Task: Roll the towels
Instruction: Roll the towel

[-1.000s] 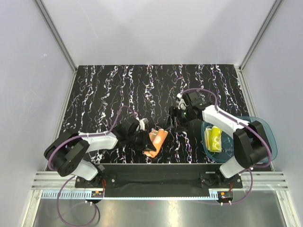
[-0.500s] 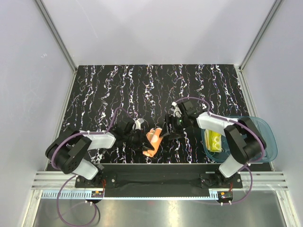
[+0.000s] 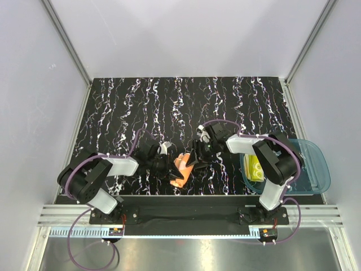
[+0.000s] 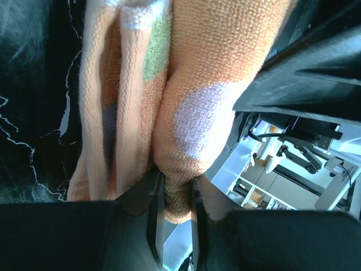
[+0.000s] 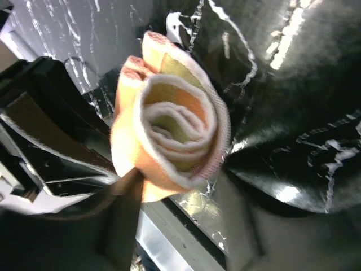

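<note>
My work surface is a black tabletop (image 3: 141, 107) veined with white marbling, enclosed on three sides by plain pale grey walls (image 3: 186, 34) joined along slanted aluminium corner posts (image 3: 66, 42), with a ribbed metal rail (image 3: 186, 217) running across its near edge under even, diffuse light.

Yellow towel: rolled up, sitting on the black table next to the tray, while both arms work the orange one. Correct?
Not quite. The yellow towel lies inside the blue tray, not on the table beside it; the top external view shows this. The rest holds: both arms meet at the orange towel, which the right wrist view shows coiled into a roll.
</note>
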